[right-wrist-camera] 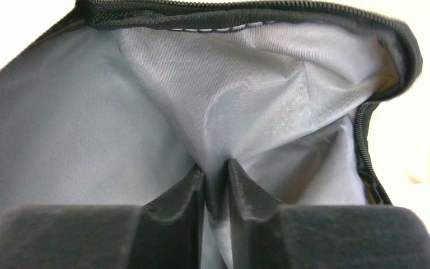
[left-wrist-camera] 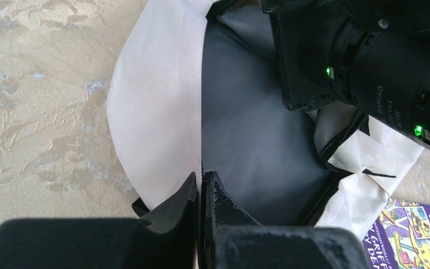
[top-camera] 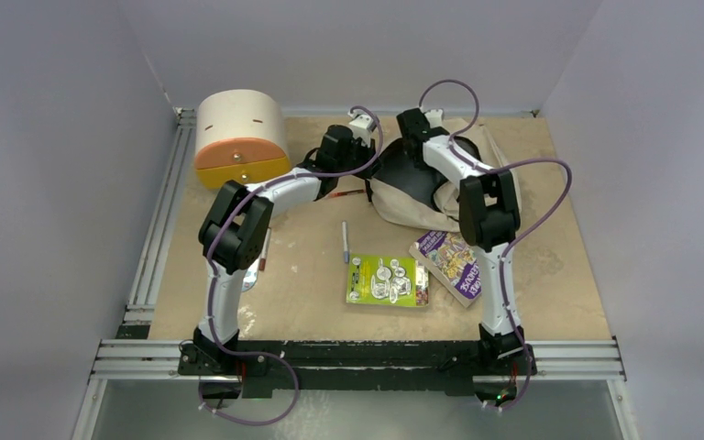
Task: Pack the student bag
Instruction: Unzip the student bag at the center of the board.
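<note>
Student bag [top-camera: 412,197] lies at far middle of table [top-camera: 312,302], mouth open. Left gripper [left-wrist-camera: 200,185]: fingers pressed together on cream rim [left-wrist-camera: 157,112]. Right gripper [right-wrist-camera: 215,171]: fingers narrow, pinching grey lining [right-wrist-camera: 246,95]. Fabric looks soft, light, floppy, probably sags if released. Zipper edge [right-wrist-camera: 229,17] seems firmer place to hold.

two arms: left arm [top-camera: 229,234] and right arm [top-camera: 488,206]. two grippers: left gripper [left-wrist-camera: 200,185] and right gripper [right-wrist-camera: 215,174]. one bag [top-camera: 403,206]. one drawer box [top-camera: 238,119] with two fronts, one orange [top-camera: 234,153] and one yellow [top-camera: 249,171]. two books: green book [top-camera: 387,280] and purple book [top-camera: 454,261]. three pens [top-camera: 346,242]. one pale thing [top-camera: 251,278] half hidden under the left arm, kind unclear.
</note>
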Robot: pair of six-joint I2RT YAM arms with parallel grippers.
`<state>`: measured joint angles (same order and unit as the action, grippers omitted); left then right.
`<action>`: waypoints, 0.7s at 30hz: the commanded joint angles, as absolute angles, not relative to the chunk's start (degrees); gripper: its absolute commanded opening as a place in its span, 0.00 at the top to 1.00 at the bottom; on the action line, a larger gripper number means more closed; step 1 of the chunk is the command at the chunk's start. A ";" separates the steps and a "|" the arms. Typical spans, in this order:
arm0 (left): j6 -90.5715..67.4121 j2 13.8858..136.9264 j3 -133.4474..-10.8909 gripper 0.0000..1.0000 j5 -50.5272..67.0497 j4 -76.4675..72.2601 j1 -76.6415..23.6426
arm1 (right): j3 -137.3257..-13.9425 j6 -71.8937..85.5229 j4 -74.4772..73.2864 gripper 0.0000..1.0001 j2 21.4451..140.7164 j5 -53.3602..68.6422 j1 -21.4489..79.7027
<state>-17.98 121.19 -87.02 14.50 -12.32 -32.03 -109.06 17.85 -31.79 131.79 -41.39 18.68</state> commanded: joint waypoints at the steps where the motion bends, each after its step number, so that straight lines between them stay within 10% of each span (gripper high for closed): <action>1: -17.95 117.79 -87.39 1.00 13.41 -14.63 -32.21 | -111.10 20.39 -35.45 0.92 130.41 -42.88 17.46; 12: -23.73 113.85 -82.49 0.93 11.78 -15.92 -30.34 | -107.74 21.52 -27.04 1.00 115.20 -38.01 17.19; 21: -24.57 104.09 -76.30 0.37 10.31 -13.89 -30.23 | -100.04 19.01 -20.04 1.00 107.60 -24.57 16.22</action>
<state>-23.14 113.36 -79.66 11.86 -12.12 -30.35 -101.60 19.79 -26.20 109.03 -29.80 16.05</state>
